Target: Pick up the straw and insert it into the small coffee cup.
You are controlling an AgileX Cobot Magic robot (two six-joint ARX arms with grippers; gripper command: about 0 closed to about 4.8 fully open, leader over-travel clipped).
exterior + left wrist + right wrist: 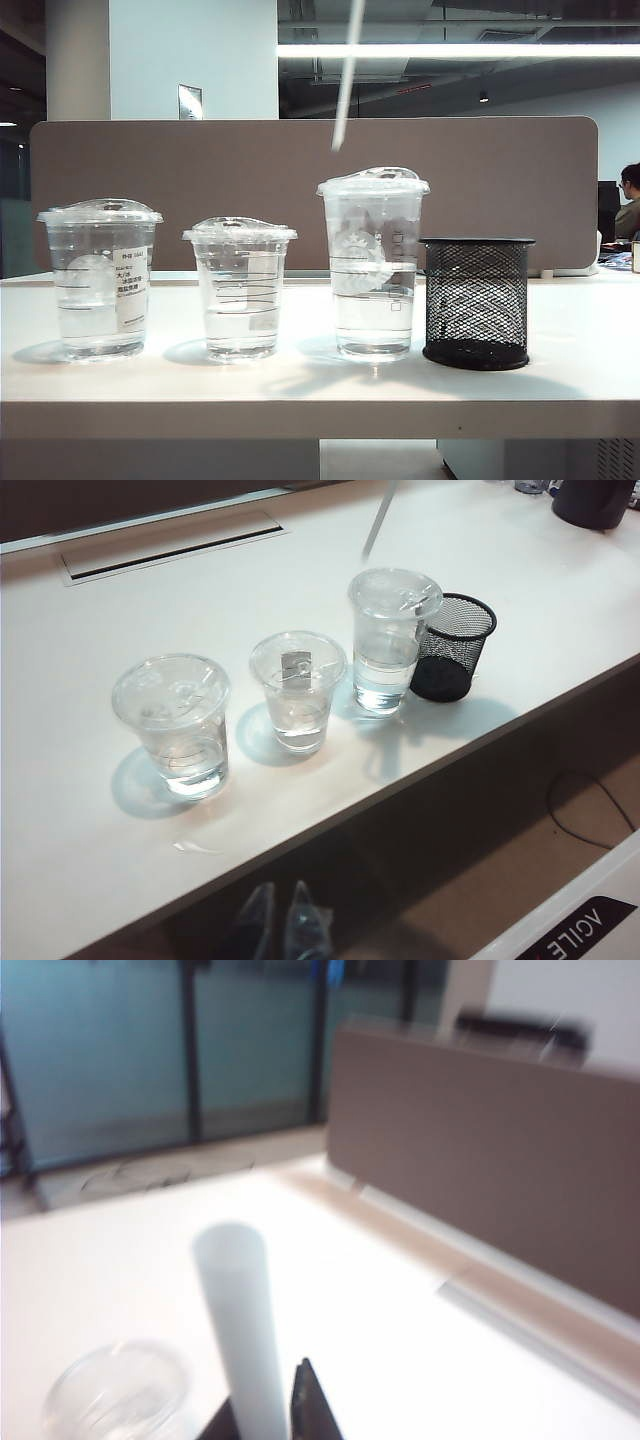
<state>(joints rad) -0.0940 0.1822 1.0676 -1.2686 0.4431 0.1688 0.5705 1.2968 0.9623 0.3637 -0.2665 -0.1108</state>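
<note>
Nearest, the left gripper [285, 930] hangs off the bench's [80, 810] front edge, holding nothing, whether apart or together I cannot tell. On the bench a row stands apart: a wide cup [100, 280], the small coffee cup [240, 290], a tall cup [373, 265] and a mesh holder [477, 302] just beside it, bare bench behind. The right gripper [275, 1410] is clamped on the straw [346, 75], which hangs tilted in open air above the left side of the tall cup.

- A bright ceiling light strip [460, 50] glares across the exterior view.
- The cups cast soft shadows on the white table [300, 385], which is washed out.
- The right wrist view is blurred throughout; the straw [243, 1330] there looks soft-edged.
- The left wrist view is sharper, dim below the table edge.
</note>
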